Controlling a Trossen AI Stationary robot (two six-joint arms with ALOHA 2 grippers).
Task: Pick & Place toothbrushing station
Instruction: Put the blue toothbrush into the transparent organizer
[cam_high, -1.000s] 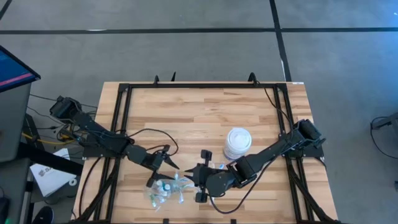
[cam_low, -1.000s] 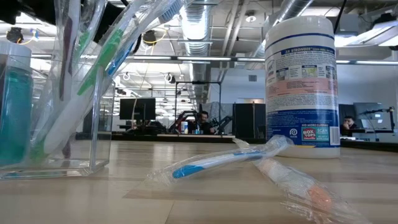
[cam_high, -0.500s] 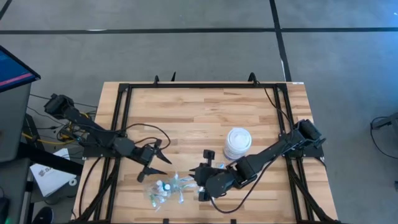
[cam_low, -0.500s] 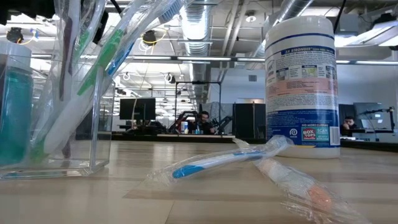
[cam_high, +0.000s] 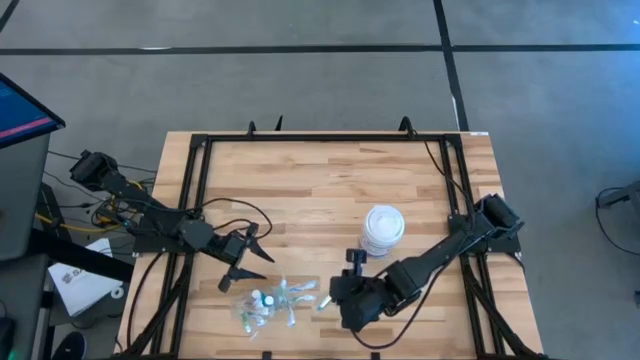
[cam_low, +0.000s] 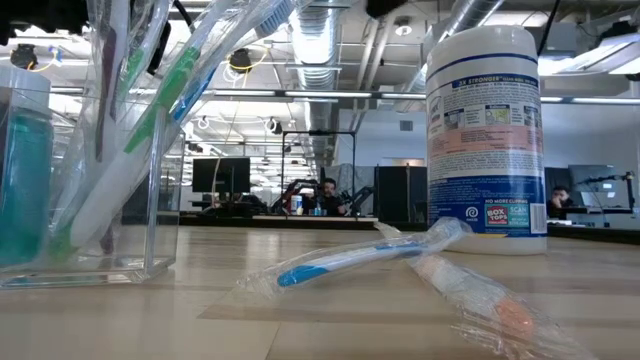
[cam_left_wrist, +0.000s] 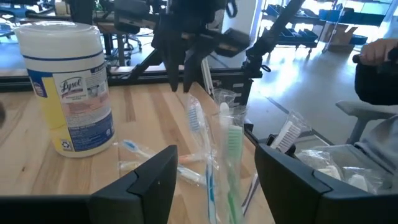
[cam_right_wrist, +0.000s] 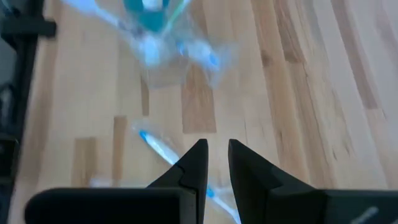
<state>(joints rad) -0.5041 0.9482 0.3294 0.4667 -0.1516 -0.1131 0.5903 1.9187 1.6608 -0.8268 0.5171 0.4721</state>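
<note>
- Two wrapped toothbrushes (cam_low: 360, 258) lie loose on the wooden table (cam_high: 320, 180), crossing near the front edge; in the low view one has a blue head, the other, orange-tipped (cam_low: 490, 305), sits nearer the camera.
- Just beside them stands a clear holder (cam_low: 95, 190) with several more brushes upright in it, green and blue accents showing, and a blue-filled bottle (cam_low: 22, 175) at its side.
- We judge the wrapped brushes light and stiff along the handle, but their crinkly film looks slippery and will slide or crumple under the fingers; we would take hold across the middle of the handle, not at the loose wrapper ends.
- We reckon the clear holder is rigid yet easy to tip, top-heavy with brushes leaning out of it.
- Our right gripper (cam_high: 345, 290) hangs over the table just right of the cluster; its jaws stand nearly together with only a narrow gap, and they hold nothing, the blue-headed brush (cam_right_wrist: 158, 146) lying on the wood below them.
- Our left gripper (cam_high: 245, 262) waits just left of the cluster, jaws spread wide and empty, looking past the upright brushes.
- Farther back, a white wipes canister (cam_high: 382, 230) stands well clear of the brushes.
</note>
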